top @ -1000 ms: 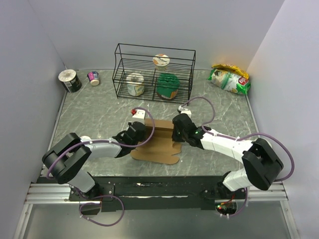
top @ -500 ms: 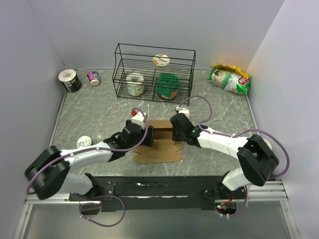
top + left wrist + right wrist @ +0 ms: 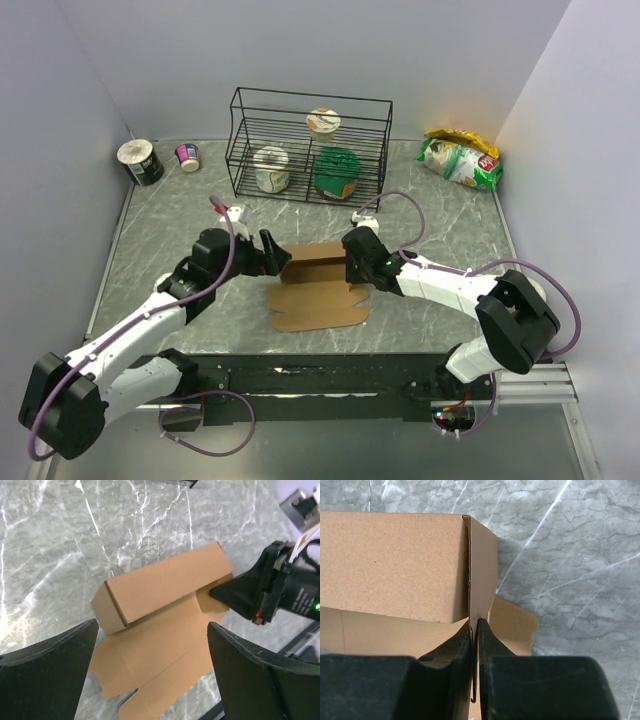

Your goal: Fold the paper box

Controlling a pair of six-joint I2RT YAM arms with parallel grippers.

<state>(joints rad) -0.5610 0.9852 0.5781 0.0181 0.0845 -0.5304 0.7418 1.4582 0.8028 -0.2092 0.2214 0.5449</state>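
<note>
Since half a second ago, the left gripper (image 3: pixel 274 251) has been pulled back to the left, off the paper box (image 3: pixel 318 285), and now it is held just beside the box's left end without touching it. Its two fingers (image 3: pixel 50 660) are spread wide apart, with nothing held between them. The right gripper (image 3: pixel 352 264) has been kept at the box's right end.

One paper box is seen, near the middle of the grey marbled table (image 3: pixel 170 215), between the two grippers. It is only partly folded. An open oblong section is raised along its far side, and one flat panel with cut flaps is left lying on the table on the near side. In the right wrist view, the jaws are pressed together on a thin upright cardboard flap at the right end of the raised section.

One black wire rack (image 3: pixel 310 100) is set at the back of the table, and three containers are counted in it: one cup (image 3: pixel 323 122) on the upper shelf, and one cup (image 3: pixel 271 168) and one green-lidded tub (image 3: pixel 337 172) below. Two more items are placed in the far left corner: one dark can (image 3: pixel 140 161) and one small cup (image 3: pixel 188 156). Snack bags (image 3: pixel 460 158), seemingly two, are laid at the far right.
</note>
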